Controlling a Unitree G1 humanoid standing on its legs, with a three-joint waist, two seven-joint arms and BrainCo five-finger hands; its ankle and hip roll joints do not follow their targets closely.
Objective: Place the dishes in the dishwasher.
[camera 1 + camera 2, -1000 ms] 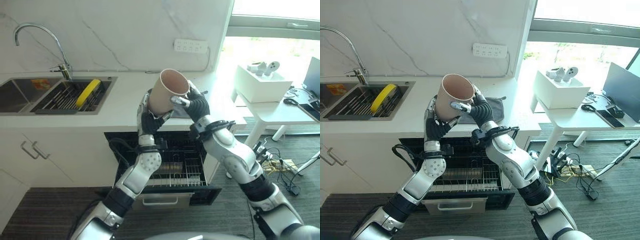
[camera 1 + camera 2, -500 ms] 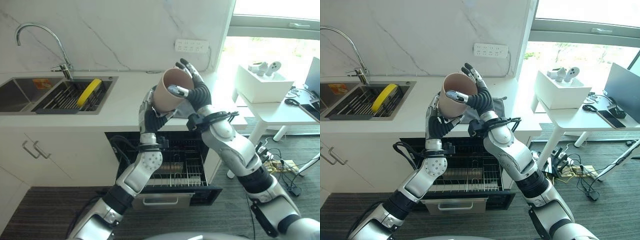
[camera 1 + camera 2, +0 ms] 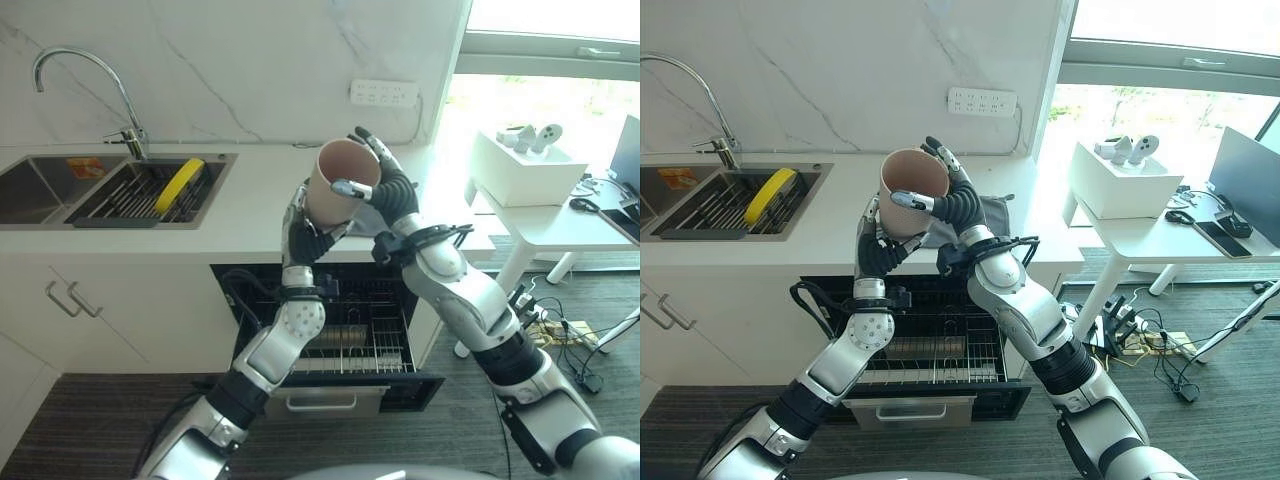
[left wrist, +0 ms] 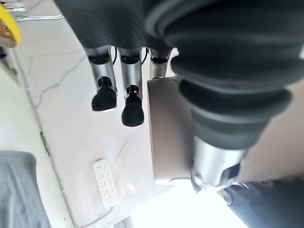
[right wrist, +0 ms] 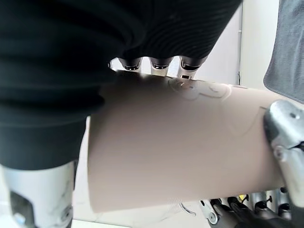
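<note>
Above the counter, only the left hand holds one tan cup: the left hand grips its bottom, the right hand is still open around its rim. Nothing sits in the open dishwasher rack yet, and the yellow plate waits in the sink.

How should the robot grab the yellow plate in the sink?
Probably pinch the yellow plate at its raised top rim, coming from above. It stands on edge, leaning in the rack in the sink, so only that rim sticks up free.
</note>
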